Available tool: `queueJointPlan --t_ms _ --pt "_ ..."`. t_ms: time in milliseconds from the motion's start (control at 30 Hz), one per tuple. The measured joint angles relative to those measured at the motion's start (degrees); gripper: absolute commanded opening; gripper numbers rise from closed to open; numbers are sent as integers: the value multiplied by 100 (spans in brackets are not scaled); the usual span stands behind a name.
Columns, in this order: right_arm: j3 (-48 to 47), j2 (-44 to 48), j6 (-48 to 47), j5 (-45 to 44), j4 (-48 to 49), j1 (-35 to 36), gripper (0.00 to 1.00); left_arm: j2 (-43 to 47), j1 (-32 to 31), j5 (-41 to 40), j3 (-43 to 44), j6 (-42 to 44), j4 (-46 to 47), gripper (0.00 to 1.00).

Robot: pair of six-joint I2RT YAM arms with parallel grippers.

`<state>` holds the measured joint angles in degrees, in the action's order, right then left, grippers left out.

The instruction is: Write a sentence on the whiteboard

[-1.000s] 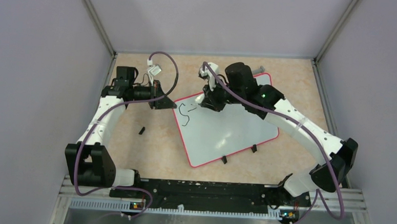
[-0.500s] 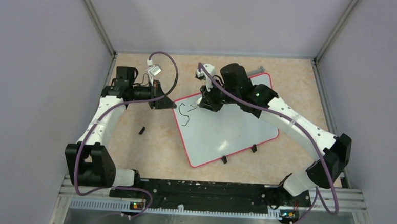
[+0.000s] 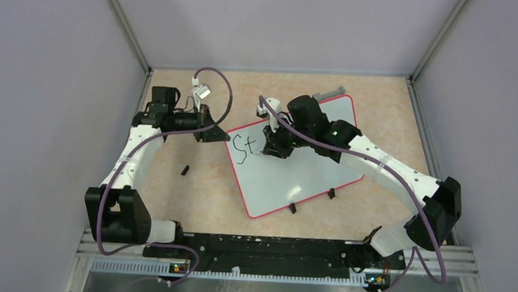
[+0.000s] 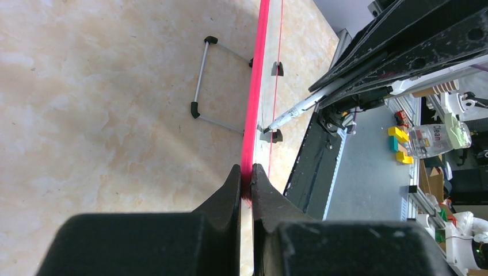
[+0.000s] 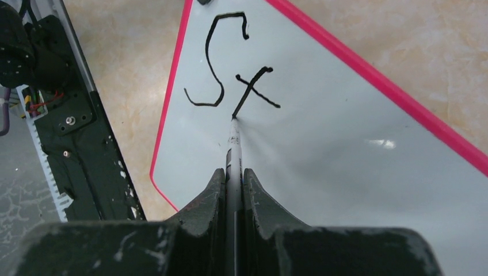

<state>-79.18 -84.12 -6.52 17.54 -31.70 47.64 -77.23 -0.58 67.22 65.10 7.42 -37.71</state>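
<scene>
On the middle of the tabletop (image 3: 173,195), the whiteboard (image 3: 302,168) is propped up and skewed, its left corner pointing toward the left arm. The left hand (image 4: 246,172) is pinching the board's pink rim at that left edge, fingers pressed together on it, steadying it. The right hand (image 5: 233,175) is clamping a marker (image 5: 233,144) between closed fingers, and the tip is touching the board at the foot of a crossed "t". The sentence (image 5: 230,69) is standing at just a large "S" and that "t" near the far left corner, so most of the writing looks not yet done. The likely trouble from here is the marker dragging the board sideways if the thin pinch on the rim is giving way, which would be bending the line of letters. The marker could also be sliding back through the fingers under pressure, leaving faint or broken strokes, and the right wrist could be smearing wet ink while crossing over it. In the overhead view the tip is showing just left of the right hand. The left wrist view is seeing the board almost edge-on, so no lettering is showing there. A small dark item (image 3: 185,170) lying left of the board is too small to name.
</scene>
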Motion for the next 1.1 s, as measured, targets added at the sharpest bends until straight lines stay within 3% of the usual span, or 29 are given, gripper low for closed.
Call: queueJointPlan --t_ms 1100 --pt "-83 162 -160 -227 -402 -157 0 0 0 22 0 -2 2 0"
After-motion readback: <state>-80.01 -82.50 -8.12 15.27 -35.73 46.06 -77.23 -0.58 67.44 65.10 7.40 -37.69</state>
